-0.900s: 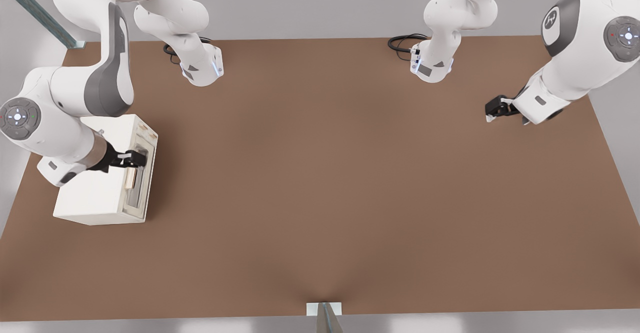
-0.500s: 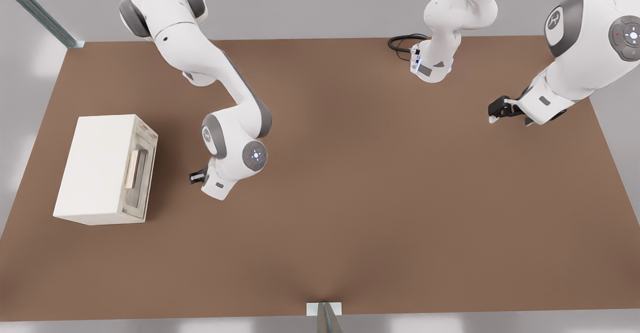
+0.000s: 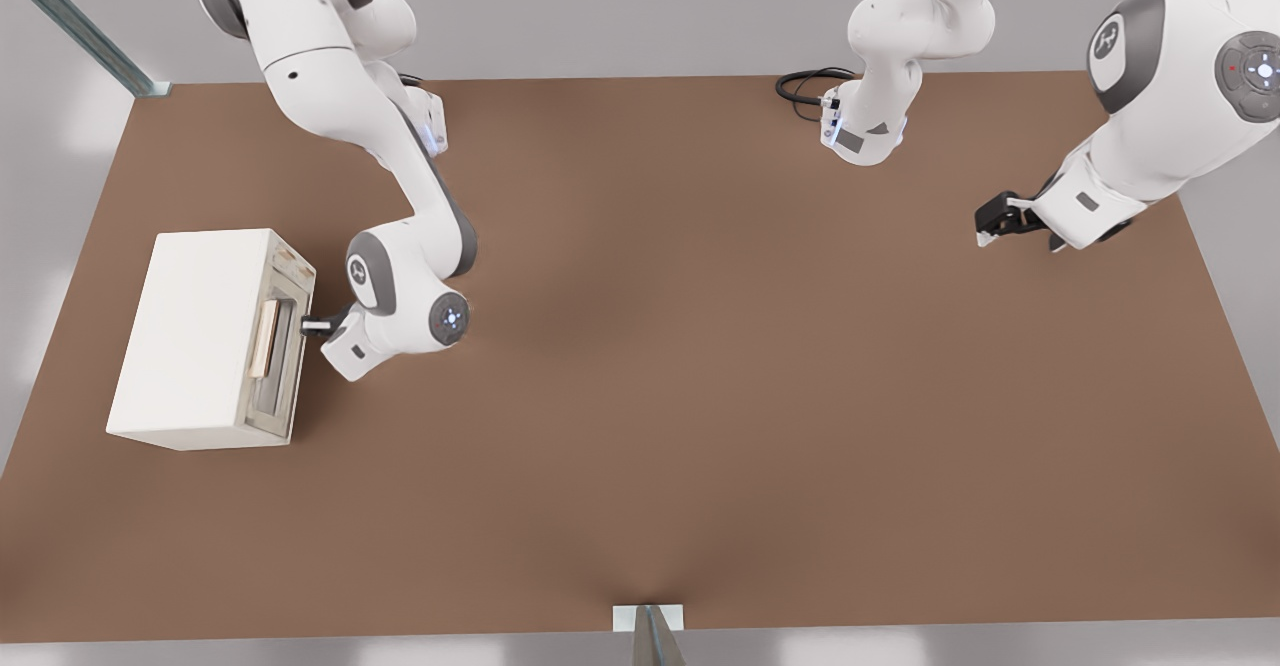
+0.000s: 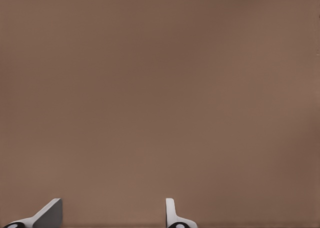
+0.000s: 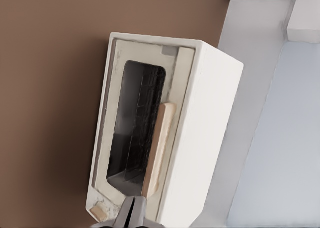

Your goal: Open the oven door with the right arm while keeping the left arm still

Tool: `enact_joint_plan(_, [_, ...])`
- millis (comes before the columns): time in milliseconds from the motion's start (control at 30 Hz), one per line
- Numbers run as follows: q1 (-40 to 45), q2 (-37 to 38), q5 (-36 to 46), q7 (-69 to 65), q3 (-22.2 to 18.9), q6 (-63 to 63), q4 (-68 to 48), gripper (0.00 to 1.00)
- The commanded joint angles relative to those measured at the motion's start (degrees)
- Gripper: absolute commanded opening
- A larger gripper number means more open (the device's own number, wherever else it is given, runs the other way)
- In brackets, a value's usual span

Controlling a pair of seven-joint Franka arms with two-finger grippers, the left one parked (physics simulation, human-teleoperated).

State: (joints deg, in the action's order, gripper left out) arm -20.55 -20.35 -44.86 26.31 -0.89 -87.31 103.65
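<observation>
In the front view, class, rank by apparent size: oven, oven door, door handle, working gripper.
1. Oven
2. Oven door
3. Handle and gripper, just off the door: they look about alike, so no ranking between them.

A simulated robot test bench is shown, not a home kitchen. A bare brown table fills the frame, edged by flat grey floor. Two white arms are bolted at the upper edge, with black cables coiled beside one base. A metal rail crosses the upper left corner. A lone cream oven stands at the left.
</observation>
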Motion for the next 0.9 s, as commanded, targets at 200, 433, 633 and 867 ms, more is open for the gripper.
enact_joint_plan(200, [6.76, 1.98, -8.84, 13.95, 0.01, -14.29, 6.92, 0.21])
enact_joint_plan(433, [8.69, 1.19, -10.86, 14.04, 0.01, -16.32, 9.29, 0.21])
enact_joint_plan(633, [9.74, 1.19, -11.74, 13.95, -0.08, -17.02, 9.29, 0.21])
enact_joint_plan(867, [10.71, 0.92, -12.36, 13.86, 0.01, -17.90, 10.08, 0.21])
